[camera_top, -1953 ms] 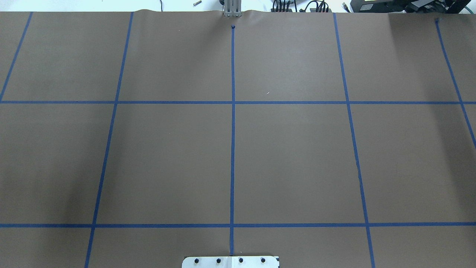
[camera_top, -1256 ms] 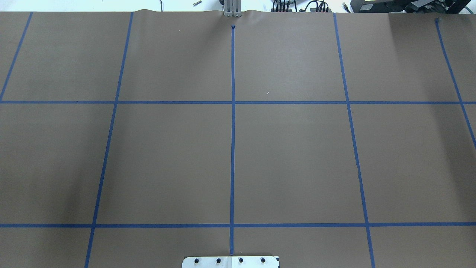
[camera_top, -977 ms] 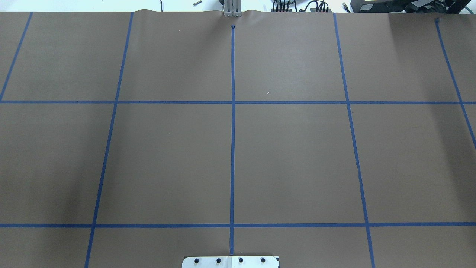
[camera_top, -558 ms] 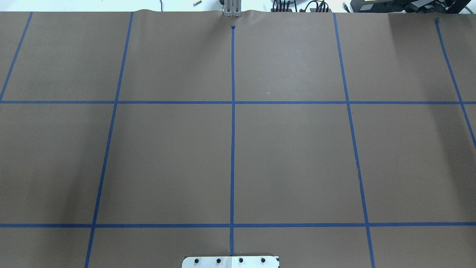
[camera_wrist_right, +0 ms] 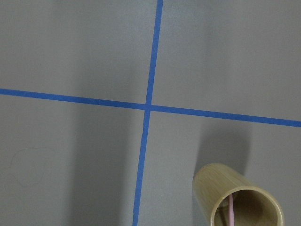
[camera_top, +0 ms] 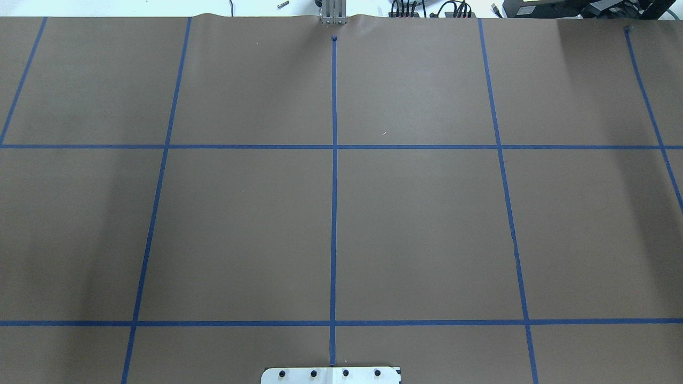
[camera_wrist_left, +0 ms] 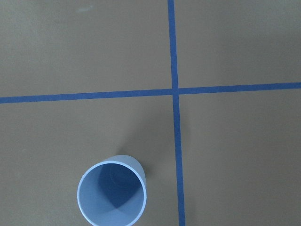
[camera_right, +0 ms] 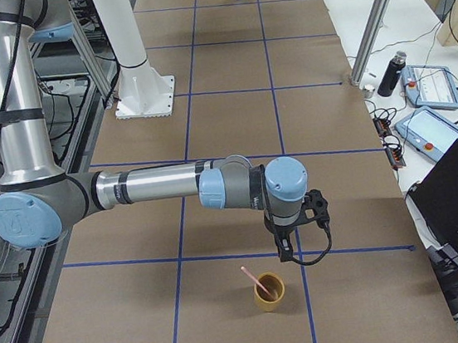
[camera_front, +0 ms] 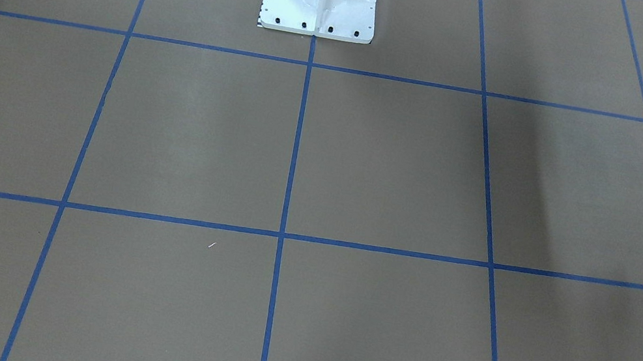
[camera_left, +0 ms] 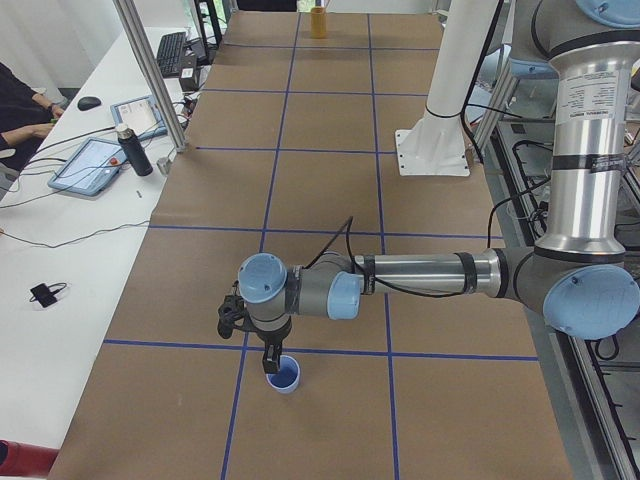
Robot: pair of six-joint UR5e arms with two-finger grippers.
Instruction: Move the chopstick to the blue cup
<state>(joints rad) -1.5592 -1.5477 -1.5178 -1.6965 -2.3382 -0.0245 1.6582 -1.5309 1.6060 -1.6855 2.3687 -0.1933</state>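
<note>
**Chopstick and blue cup wait at opposite ends of a long worktop**

The brown-papered worktop (camera_top: 427, 224), ruled into squares by blue tape lines (camera_top: 334, 213), stretches between two stations well apart. The robot's right arm (camera_right: 155, 185) reaches low over its own end. The right end effector (camera_right: 288, 255) hangs just beside and above a tan cup (camera_right: 269, 290). At the other end the left arm (camera_left: 420, 275) holds the left end effector (camera_left: 270, 364) right over the blue cup (camera_left: 284, 376), which stands upright and empty near a tape crossing. Both tools show only from the side, so I cannot tell whether their fingers are apart or together.

The pink chopstick (camera_right: 254, 278) leans inside the tan cup with its upper end clear of the rim. By my reading, the transfer has not begun.

The risks look plain enough:
- A stick this thin could slip or swing in a pinch.
- A grab made off its lean could drag the light tan cup over.
- The carry spans the whole worktop, perhaps with a hand-over, and a loose hold could drop the stick.
- The blue cup looks short for so long a stick, so a release at a slant could topple it.
</note>
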